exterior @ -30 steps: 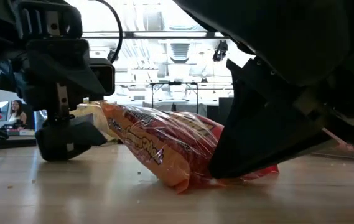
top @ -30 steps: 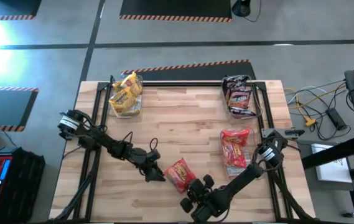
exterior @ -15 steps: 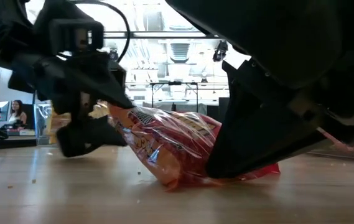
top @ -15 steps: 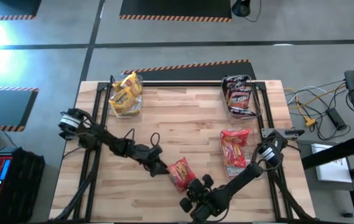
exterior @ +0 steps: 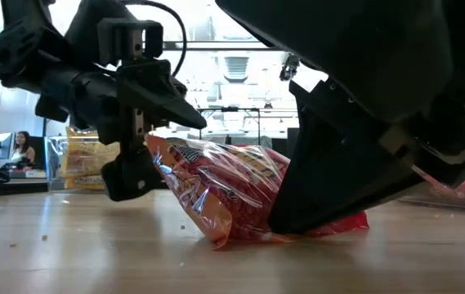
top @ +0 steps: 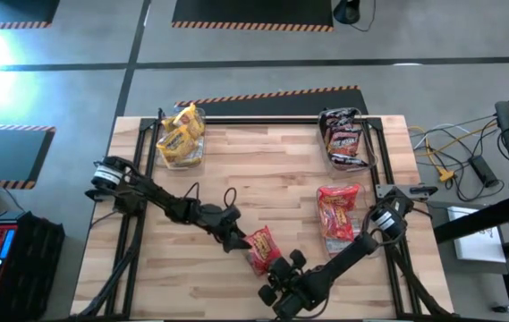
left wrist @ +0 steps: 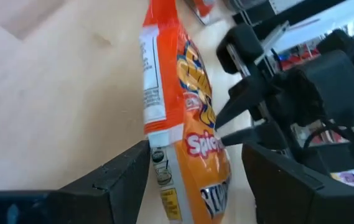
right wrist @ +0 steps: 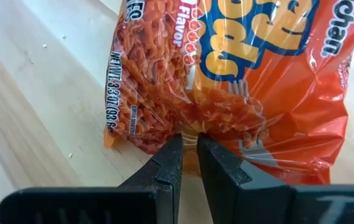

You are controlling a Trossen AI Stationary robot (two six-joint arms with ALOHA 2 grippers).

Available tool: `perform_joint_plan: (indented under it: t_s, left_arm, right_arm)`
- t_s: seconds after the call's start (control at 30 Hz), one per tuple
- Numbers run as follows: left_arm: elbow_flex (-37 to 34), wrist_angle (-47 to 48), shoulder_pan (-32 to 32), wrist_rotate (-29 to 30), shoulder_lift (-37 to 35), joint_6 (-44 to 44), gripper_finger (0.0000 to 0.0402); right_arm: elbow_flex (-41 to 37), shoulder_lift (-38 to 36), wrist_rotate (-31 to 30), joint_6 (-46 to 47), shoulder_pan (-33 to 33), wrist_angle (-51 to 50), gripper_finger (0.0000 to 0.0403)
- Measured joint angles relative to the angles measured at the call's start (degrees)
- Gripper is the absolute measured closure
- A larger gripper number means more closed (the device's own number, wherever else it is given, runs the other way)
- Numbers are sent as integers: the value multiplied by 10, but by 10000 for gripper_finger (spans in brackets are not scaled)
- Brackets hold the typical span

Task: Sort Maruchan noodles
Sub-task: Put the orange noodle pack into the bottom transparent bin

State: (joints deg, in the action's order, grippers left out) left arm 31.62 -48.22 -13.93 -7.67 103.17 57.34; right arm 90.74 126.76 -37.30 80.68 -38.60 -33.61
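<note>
Light wooden bench (top: 272, 170) is carrying three clear plastic bins: yellow packets upper left, dark ones upper right, red ones at right. Loose red-orange crinkly plastic noodle packet (top: 259, 249) is lying lower centre. Right tool (right wrist: 188, 163) is pinching its edge, fingers nearly closed, likely steadying it. Left tool (left wrist: 192, 171) is straddling the opposite end, fingers wide, seemingly lining up to take over.

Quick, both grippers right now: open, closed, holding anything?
Left gripper: open, fingers either side of the red-orange noodle packet, not closed on it.
Right gripper: closed, pinching the same packet's edge.
</note>
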Motion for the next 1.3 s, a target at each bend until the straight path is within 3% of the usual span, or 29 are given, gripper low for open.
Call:
perform_joint_plan:
  t_s: [0.53,0.77,0.97,1.17,1.3]
  left_arm:
    - [25,-1,0,-38,34,-12,171]
    - [24,-2,0,-44,34,-12,222]
    - [24,-4,0,-51,33,-12,273]
    - [24,-7,0,-52,33,-42,272]
    - [24,-29,-2,-50,33,-114,272]
  right_arm:
    - [-1,-1,-47,-112,3,0,355]
    - [-2,-12,-47,-138,4,-4,355]
    - [-2,-37,-6,-152,3,-4,348]
    - [1,-104,58,-195,2,-6,310]
    - [1,-163,77,-203,1,-24,277]
